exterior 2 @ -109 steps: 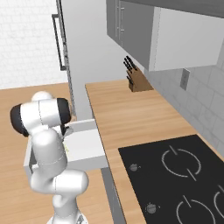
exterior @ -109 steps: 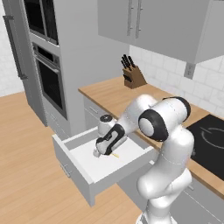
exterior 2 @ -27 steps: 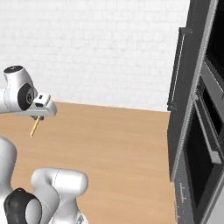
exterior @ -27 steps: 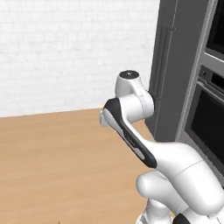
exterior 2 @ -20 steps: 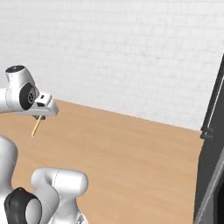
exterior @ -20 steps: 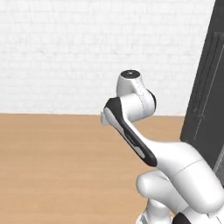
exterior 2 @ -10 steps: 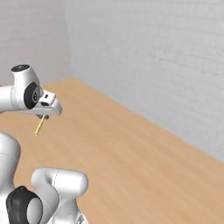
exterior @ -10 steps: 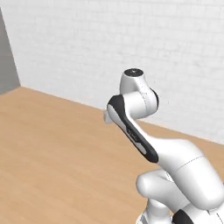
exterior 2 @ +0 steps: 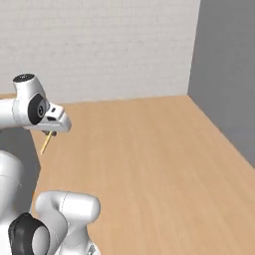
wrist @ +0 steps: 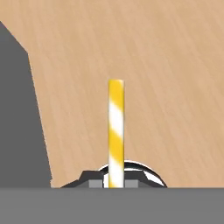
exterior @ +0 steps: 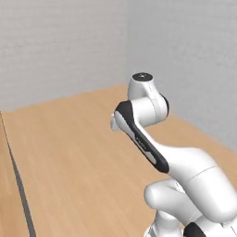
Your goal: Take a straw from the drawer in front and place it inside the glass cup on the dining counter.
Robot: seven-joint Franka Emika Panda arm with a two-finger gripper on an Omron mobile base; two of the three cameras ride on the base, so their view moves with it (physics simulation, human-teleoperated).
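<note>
Tool (wrist: 116, 184): its two dark tips are pressing together on the base of the straw.
Straw (wrist: 116, 131): a yellow and white striped stick, standing straight out from the tool in the hand view; in the right base view it is hanging at a slant under the white hand, above the wooden floor (exterior 2: 149, 164).
Surroundings: pale brick wall (exterior 2: 99, 50) and grey wall (exterior: 185, 60) are meeting at a corner behind the arm.

Both base views look forward and down from behind the arm, one on each side, sharing the wooden floor (exterior: 69, 152) and a white brick wall (exterior 2: 99, 45). The hand view looks closely along the hand (wrist: 116, 181) down at that floor.
</note>
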